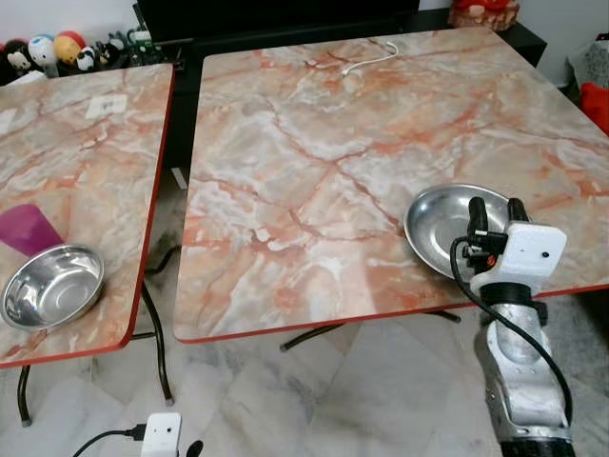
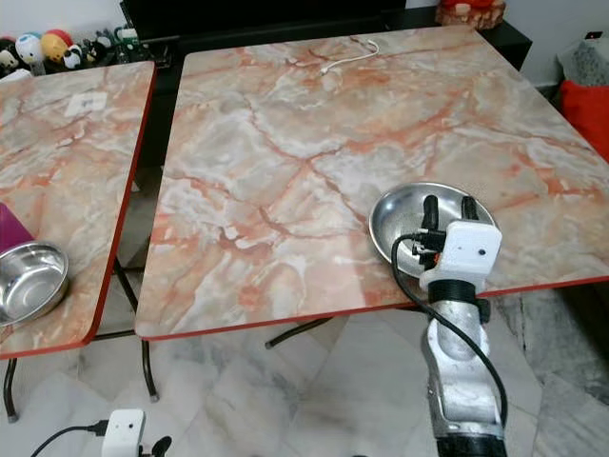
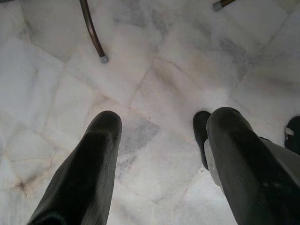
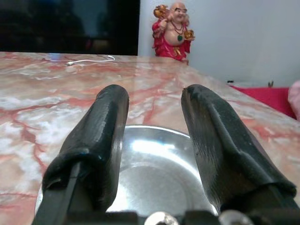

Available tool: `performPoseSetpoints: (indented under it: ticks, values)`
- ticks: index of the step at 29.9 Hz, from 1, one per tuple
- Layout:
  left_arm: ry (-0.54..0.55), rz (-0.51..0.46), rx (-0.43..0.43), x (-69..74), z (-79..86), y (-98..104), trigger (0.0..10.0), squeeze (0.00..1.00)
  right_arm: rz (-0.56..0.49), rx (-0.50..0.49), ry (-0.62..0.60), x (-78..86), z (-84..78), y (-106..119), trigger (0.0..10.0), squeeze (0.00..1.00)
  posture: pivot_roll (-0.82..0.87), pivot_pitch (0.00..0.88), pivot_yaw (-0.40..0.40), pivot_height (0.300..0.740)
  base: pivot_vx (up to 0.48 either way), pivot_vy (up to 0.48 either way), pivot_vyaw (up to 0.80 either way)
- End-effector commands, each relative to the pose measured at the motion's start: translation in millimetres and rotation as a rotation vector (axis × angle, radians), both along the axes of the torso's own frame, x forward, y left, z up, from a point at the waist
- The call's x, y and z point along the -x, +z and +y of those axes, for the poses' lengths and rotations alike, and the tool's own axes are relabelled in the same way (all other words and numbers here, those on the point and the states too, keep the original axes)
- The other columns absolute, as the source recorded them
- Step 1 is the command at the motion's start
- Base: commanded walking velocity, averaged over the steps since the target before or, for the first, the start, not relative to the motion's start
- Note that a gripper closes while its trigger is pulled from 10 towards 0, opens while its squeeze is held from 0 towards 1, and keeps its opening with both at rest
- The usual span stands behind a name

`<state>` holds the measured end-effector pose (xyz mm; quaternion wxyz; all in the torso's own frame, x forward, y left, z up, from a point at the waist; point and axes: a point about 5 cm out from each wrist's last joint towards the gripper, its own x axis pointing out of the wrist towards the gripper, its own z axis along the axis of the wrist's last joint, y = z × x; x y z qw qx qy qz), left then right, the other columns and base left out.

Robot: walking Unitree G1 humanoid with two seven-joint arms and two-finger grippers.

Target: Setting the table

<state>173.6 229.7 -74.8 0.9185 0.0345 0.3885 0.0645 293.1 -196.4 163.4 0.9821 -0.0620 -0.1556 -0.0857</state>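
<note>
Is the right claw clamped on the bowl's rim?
No, the right claw is open, its two fingers spread above the steel bowl without touching it.

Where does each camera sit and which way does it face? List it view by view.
Eye views: head, looking down at two marble tables; right arm shows, open right gripper over the steel bowl.
Left wrist: aimed at the marble floor between open fingers.
Right wrist: level across the table toward a figurine.
Shared: bowl, white cable.
</note>
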Motion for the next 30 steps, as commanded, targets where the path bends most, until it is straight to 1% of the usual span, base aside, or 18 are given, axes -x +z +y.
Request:
performPoseSetpoints:
  ticks: [1,4,6,11,15,19,20,21,25,27,30]
  values:
    - [0.018,0.049,-0.015,12.5,7.9,-5,10.0,0.0,0.008,0.019,0.035,3.8,2.4,0,10.0,0.0,-0.13,0.098,0.042,0.74,0.0,0.0,0.0]
    - [0.032,0.053,-0.012,13.8,10.9,-4,10.0,0.0,0.013,0.026,0.05,3.9,5.8,-2,10.0,0.0,-0.13,0.086,0.041,0.74,0.0,0.0,0.0]
    - [0.039,0.056,-0.011,14.3,13.2,-4,10.0,0.0,0.01,0.024,0.068,3.0,9.4,-2,10.0,0.0,-0.13,0.069,0.04,0.74,0.0,0.0,0.52]
    - [0.042,0.062,-0.011,14.7,15.6,-4,10.0,0.0,-0.003,0.028,0.094,-0.5,16.8,1,10.0,0.0,-0.13,0.047,0.034,0.74,0.0,0.454,0.8]
    - [0.044,0.053,-0.004,13.1,15.4,-3,10.0,0.0,-0.034,-0.011,0.07,-5.6,12.4,8,10.0,0.0,-0.12,0.039,0.037,0.74,0.0,0.48,0.0]
    - [0.043,0.054,-0.004,13.0,15.2,-3,10.0,0.0,-0.031,-0.009,0.069,-6.4,12.7,7,10.0,0.0,-0.12,0.035,0.038,0.74,0.0,0.48,0.0]
    - [0.043,0.052,-0.005,11.7,14.5,-3,10.0,0.0,-0.036,-0.041,0.053,-8.2,12.1,9,10.0,0.0,-0.12,0.058,0.037,0.74,0.0,0.48,0.0]
    - [0.044,0.05,-0.004,11.0,14.1,-3,10.0,0.0,-0.04,-0.051,0.048,-8.9,12.0,10,10.0,0.0,-0.12,0.061,0.037,0.74,0.0,0.48,0.0]
    - [0.044,0.042,-0.002,8.8,12.9,-2,10.0,0.0,-0.055,-0.061,0.047,-10.2,15.7,14,10.0,0.0,-0.11,0.089,0.046,0.74,0.0,0.48,0.0]
    - [0.045,0.043,-0.003,8.5,12.8,-2,10.0,0.0,-0.052,-0.068,0.05,-9.7,20.4,12,10.0,0.0,-0.11,0.101,0.05,0.74,0.0,0.48,0.0]
    - [0.046,0.044,-0.005,8.2,13.5,-2,10.0,0.0,-0.05,-0.073,0.051,-10.0,23.0,11,10.0,0.0,-0.11,0.107,0.052,0.74,0.0,0.48,0.0]
